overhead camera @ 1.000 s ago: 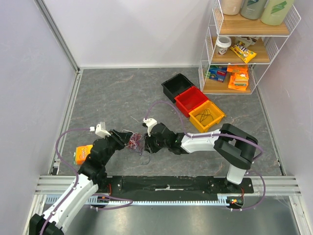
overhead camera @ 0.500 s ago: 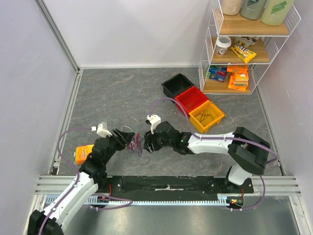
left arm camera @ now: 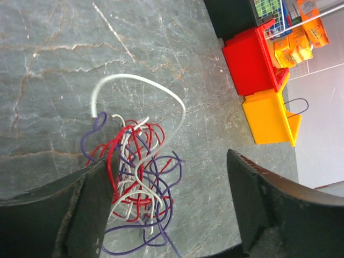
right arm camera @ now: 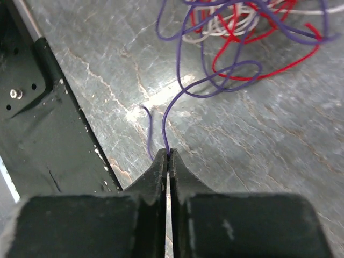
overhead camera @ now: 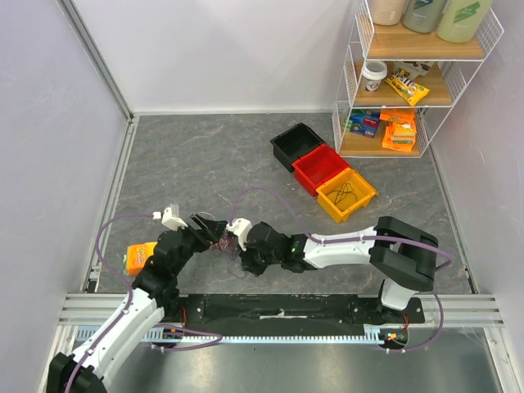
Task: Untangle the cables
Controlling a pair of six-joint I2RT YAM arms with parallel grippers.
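Observation:
The cables [left arm camera: 134, 166] form a small loopy tangle of red, white and purple wires on the grey tabletop, with one white loop arching out above it. My left gripper [left arm camera: 166, 161] stands wide open around the tangle, which lies close to its left finger [left arm camera: 59, 215]. Seen from above, the tangle [overhead camera: 223, 242] sits between both grippers. My right gripper [right arm camera: 168, 153] is shut on a single purple strand that trails from the tangle [right arm camera: 242, 32] toward the near edge. From above, the right gripper [overhead camera: 245, 264] is just below and right of the tangle, and the left gripper [overhead camera: 213, 231] is at its left.
Black [overhead camera: 296, 146], red [overhead camera: 321, 168] and yellow [overhead camera: 345, 193] bins line up at the back right, with a wire shelf rack [overhead camera: 409, 82] behind them. An orange carton [overhead camera: 139, 256] lies beside the left arm. The black base plate [overhead camera: 278, 307] runs along the near edge.
The left jaws have spread wide around the tangle. The right gripper has swung toward the near edge, and has closed on a purple strand.

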